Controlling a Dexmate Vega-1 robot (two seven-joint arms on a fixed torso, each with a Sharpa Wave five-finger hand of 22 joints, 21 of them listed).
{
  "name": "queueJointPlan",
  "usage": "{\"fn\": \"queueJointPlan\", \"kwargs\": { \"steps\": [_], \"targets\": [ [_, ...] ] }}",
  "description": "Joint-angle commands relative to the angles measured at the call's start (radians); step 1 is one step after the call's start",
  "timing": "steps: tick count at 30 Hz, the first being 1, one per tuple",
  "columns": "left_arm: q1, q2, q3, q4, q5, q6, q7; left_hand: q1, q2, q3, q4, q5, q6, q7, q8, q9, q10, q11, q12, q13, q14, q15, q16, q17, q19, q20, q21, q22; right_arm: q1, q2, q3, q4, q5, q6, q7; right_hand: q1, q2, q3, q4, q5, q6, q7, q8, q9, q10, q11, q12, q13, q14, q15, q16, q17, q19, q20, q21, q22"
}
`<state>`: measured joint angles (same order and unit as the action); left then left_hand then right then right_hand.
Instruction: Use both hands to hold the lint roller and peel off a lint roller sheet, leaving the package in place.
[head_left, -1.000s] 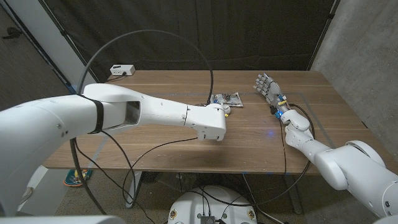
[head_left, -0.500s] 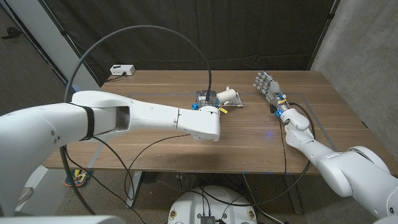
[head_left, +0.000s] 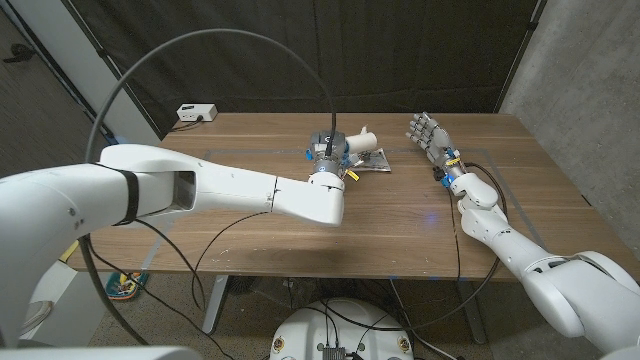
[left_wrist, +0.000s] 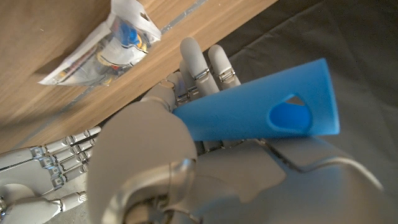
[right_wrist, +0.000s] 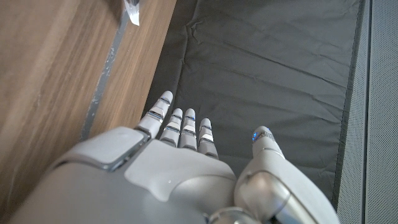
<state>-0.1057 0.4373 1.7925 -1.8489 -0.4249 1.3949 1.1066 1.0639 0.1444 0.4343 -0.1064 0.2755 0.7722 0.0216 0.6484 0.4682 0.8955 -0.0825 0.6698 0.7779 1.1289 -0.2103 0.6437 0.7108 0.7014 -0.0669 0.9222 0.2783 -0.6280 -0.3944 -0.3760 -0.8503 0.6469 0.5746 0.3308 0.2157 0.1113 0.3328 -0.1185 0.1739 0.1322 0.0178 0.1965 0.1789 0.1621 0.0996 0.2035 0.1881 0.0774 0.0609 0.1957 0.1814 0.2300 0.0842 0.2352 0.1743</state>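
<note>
The left robot hand (left_wrist: 186, 149) grips the lint roller (left_wrist: 261, 115) by its blue handle. The package (left_wrist: 102, 43), at 12 o'clock on the surface (head_left: 400, 215), maybe holds refills. The right robot hand (head_left: 428, 137) is spread, holding nothing.

**Colours on the worktop**

The lint roller (left_wrist: 261, 115) has a bright blue handle, and its roll (head_left: 366, 144) is white; the package (left_wrist: 102, 46) is clear film printed blue, red and white; the left hand (head_left: 328, 152) and right hand (head_left: 428, 134) are grey, with pale grey fingers (right_wrist: 186, 127); the worktop (head_left: 250, 140) is brown wood grain; a small white box (head_left: 196, 112) sits against a black curtain (head_left: 300, 50).
</note>
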Motion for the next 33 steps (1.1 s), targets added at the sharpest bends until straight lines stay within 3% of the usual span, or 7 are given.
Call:
{"fn": "queueJointPlan", "kwargs": {
  "steps": [1, 15, 22, 26, 29, 33],
  "targets": [
    [0.001, 0.1, 0.062, -0.063, 0.307, -0.017, -0.176, 0.007, -0.012, -0.009, -0.002, 0.014, 0.048, -0.022, 0.007, -0.001, 0.022, -0.029, 0.01, 0.009, 0.007, -0.016, 0.008, 0.012, 0.006, -0.046, 0.013, 0.001, -0.048, -0.042, -0.03, -0.19, -0.041, -0.089, -0.095, 0.004, -0.002, 0.003, -0.005, 0.006, 0.006, 0.0, -0.002, 0.005, 0.003, -0.004, 0.0, 0.006, 0.01, -0.002, -0.001, 0.001, 0.01, 0.003, 0.001, 0.003],
    [-0.057, 0.185, 0.143, -0.105, 0.656, -0.091, -0.457, 0.006, -0.017, -0.023, 0.002, 0.034, 0.051, -0.028, 0.002, -0.011, 0.028, -0.031, -0.001, 0.01, 0.004, -0.016, 0.006, 0.034, -0.001, -0.053, 0.032, -0.005, -0.102, -0.05, -0.039, -0.277, -0.083, -0.076, -0.185, 0.014, -0.006, 0.006, -0.014, 0.006, 0.009, 0.0, -0.002, 0.005, 0.003, -0.004, -0.001, 0.006, 0.011, -0.004, -0.002, 0.0, 0.012, 0.003, -0.002, 0.003],
    [-0.044, 0.217, 0.131, -0.086, 0.831, -0.163, -0.583, 0.005, -0.019, -0.029, 0.005, 0.042, 0.055, -0.032, 0.001, -0.016, 0.028, -0.033, -0.005, 0.013, 0.005, -0.016, 0.006, 0.044, -0.004, -0.058, 0.04, -0.009, -0.134, -0.061, -0.037, -0.318, -0.119, -0.065, -0.247, 0.028, -0.008, 0.011, -0.022, 0.006, 0.027, 0.004, 0.004, 0.005, 0.008, -0.005, 0.0, 0.005, 0.015, -0.004, -0.001, -0.001, 0.02, 0.002, -0.003, 0.003],
    [-0.04, 0.237, 0.123, -0.074, 0.951, -0.22, -0.674, 0.004, -0.02, -0.032, 0.006, 0.046, 0.054, -0.034, 0.0, -0.017, 0.03, -0.034, -0.006, 0.015, 0.005, -0.015, 0.005, 0.048, -0.008, -0.06, 0.042, -0.011, -0.147, -0.074, -0.039, -0.349, -0.144, -0.073, -0.279, 0.061, -0.017, 0.022, -0.041, 0.006, 0.074, 0.01, 0.016, 0.006, 0.041, -0.011, 0.009, 0.006, 0.068, 0.006, 0.015, 0.0, 0.037, 0.038, -0.003, 0.006],
    [-0.024, 0.252, 0.099, -0.064, 1.049, -0.265, -0.74, 0.002, -0.023, -0.036, 0.008, 0.05, 0.058, -0.033, 0.0, -0.02, 0.03, -0.036, -0.009, 0.014, 0.002, -0.015, 0.003, 0.052, -0.014, -0.063, 0.044, -0.013, -0.152, -0.086, -0.043, -0.367, -0.158, -0.083, -0.288, 0.088, -0.025, 0.029, -0.05, 0.006, 0.11, 0.012, 0.024, 0.007, 0.066, -0.014, 0.015, 0.008, 0.102, 0.032, 0.024, 0.005, 0.038, 0.064, -0.006, 0.009],
    [0.014, 0.27, 0.047, -0.046, 1.19, -0.333, -0.831, 0.0, -0.026, -0.04, 0.009, 0.055, 0.059, -0.036, -0.001, -0.022, 0.031, -0.038, -0.012, 0.015, -0.001, -0.015, 0.001, 0.056, -0.017, -0.064, 0.046, -0.016, -0.161, -0.114, -0.048, -0.414, -0.19, -0.12, -0.317, 0.13, -0.022, 0.046, -0.06, 0.009, 0.139, 0.01, 0.032, 0.009, 0.084, -0.018, 0.018, 0.01, 0.115, 0.02, 0.027, 0.009, 0.04, 0.073, -0.007, 0.01]
  ]
}}
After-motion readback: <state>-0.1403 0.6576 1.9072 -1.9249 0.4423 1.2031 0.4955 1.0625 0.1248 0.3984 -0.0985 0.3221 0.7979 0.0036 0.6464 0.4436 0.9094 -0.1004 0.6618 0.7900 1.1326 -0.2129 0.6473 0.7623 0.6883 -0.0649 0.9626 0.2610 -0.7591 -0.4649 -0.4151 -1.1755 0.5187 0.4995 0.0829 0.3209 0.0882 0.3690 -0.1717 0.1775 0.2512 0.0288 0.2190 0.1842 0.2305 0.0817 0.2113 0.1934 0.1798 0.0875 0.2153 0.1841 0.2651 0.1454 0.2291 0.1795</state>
